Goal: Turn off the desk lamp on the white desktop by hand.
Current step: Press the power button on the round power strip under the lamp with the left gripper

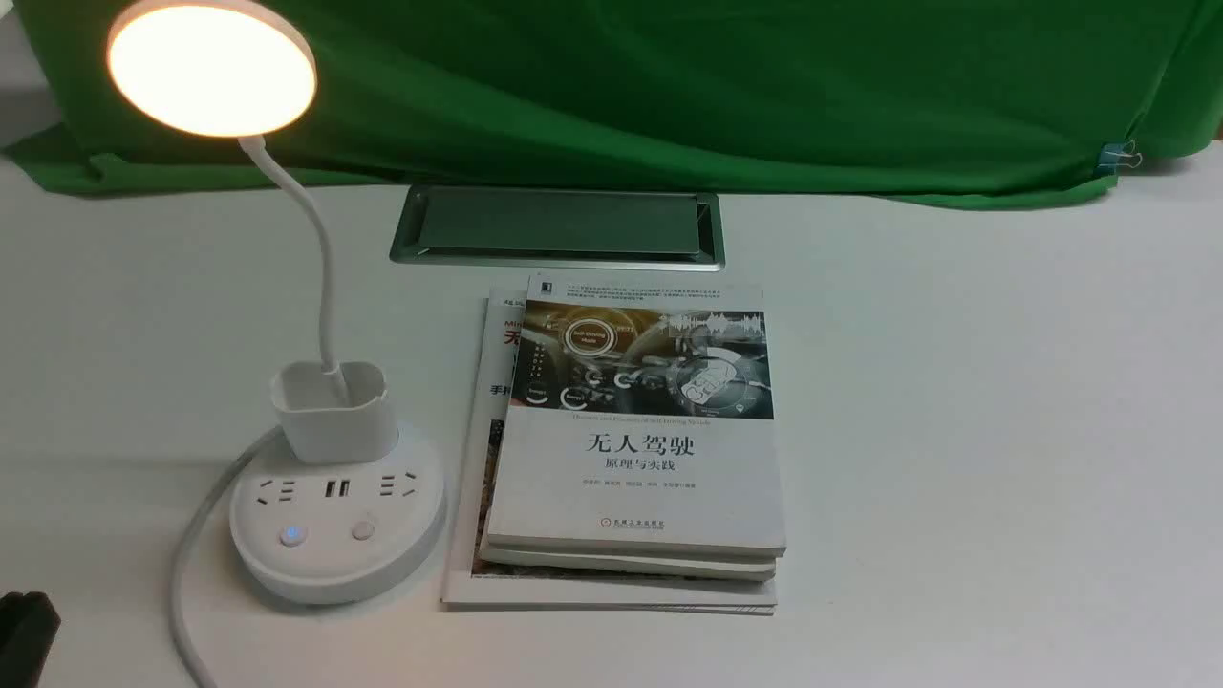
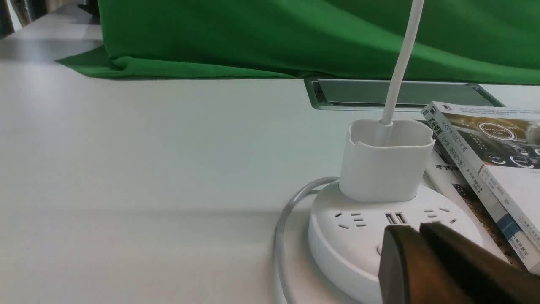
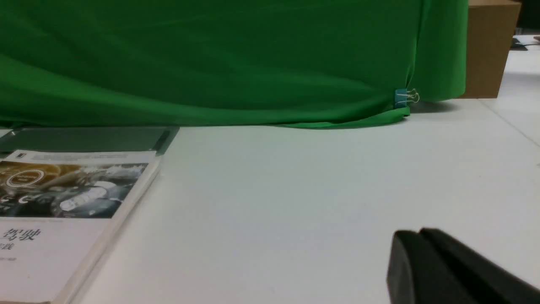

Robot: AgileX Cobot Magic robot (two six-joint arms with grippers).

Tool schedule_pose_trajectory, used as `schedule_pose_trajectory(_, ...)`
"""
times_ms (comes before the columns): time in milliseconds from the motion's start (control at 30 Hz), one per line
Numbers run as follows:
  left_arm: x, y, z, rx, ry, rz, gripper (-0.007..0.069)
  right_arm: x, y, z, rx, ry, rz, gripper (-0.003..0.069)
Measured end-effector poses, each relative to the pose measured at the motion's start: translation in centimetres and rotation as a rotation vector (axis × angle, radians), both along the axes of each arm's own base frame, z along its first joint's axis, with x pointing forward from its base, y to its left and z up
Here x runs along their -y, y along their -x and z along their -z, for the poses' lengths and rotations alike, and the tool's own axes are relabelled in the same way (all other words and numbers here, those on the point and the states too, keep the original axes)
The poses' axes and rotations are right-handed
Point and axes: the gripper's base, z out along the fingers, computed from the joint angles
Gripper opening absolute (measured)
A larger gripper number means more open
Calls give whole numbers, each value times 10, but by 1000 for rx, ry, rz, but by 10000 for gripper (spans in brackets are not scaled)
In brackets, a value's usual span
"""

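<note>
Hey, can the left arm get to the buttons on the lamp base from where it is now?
Probably yes. The left gripper sits low near the desk lamp base, on the side of its buttons; only bare white desktop and the cord lie between, and the books are beyond the base.

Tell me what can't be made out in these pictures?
Left wrist view: the dark left end effector mostly hides the white desk lamp's two buttons; the top edge cuts off its head.
Front view: the top white paperback book mostly hides the books beneath.
Right wrist view: the corner cuts off the black right end effector.
</note>
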Motion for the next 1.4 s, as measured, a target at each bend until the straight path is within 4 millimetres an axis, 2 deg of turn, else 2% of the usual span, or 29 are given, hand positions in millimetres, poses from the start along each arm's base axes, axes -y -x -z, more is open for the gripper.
schedule_pose_trajectory(400, 0, 0, -2, 22, -4, -4, 19, 0, 0, 0, 0, 0, 0, 36)
schedule_pose_trajectory(600, -1, -1, -12, 129, 99, -19, 19, 0, 0, 0, 0, 0, 0, 36)
schedule_pose_trajectory(767, -7, 1, -34, 372, 182, -65, 19, 0, 0, 0, 0, 0, 0, 36)
schedule_pose_trajectory(833, -8, 2, -37, 412, 203, -74, 19, 0, 0, 0, 0, 0, 0, 36)
schedule_pose_trajectory(900, -9, 4, -50, 463, 224, -78, 19, 0, 0, 0, 0, 0, 0, 36)
schedule_pose_trajectory(1000, -8, 7, -84, 508, 228, -68, 19, 0, 0, 0, 0, 0, 0, 36)
schedule_pose_trajectory(1033, -8, 6, -103, 507, 228, -60, 19, 0, 0, 0, 0, 0, 0, 36)
schedule_pose_trajectory(1133, -5, -2, -130, 432, 225, -35, 19, 0, 0, 0, 0, 0, 0, 36)
schedule_pose_trajectory(1200, 0, -12, -141, 294, 215, -6, 19, 0, 0, 0, 0, 0, 0, 36)
schedule_pose_trajectory(1300, 4, -28, -137, 86, 175, 24, 19, 0, 0, 0, 0, 0, 0, 36)
schedule_pose_trajectory(1400, 6, -49, -117, -134, 66, 39, 19, 0, 0, 0, 0, 0, 0, 36)
